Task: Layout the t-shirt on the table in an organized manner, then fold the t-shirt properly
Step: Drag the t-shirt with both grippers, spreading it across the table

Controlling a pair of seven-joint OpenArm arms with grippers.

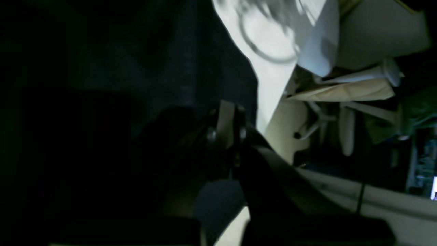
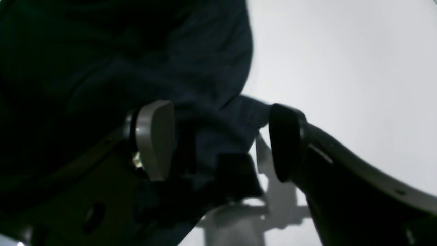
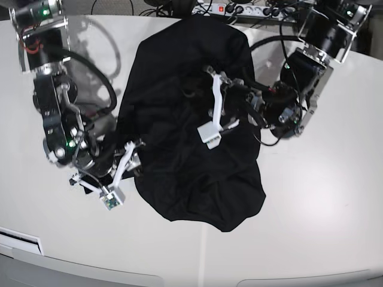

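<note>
Fingers (image 2: 155,140) of right gripper (image 2: 222,143) spread above t-shirt (image 3: 191,119); left gripper (image 1: 227,133) seemingly pinches it.

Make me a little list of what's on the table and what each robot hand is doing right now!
garment: one black t-shirt, crumpled in a heap, not yet laid flat
surface: off-white table, the shirt lying near its middle
left gripper: shut, over the shirt's middle; dark cloth fills about half its view, and a pinch on it cannot be confirmed
right gripper: open at the shirt's edge, the cloth below the pads, not pinched
behind the table: a power strip with cables
</note>
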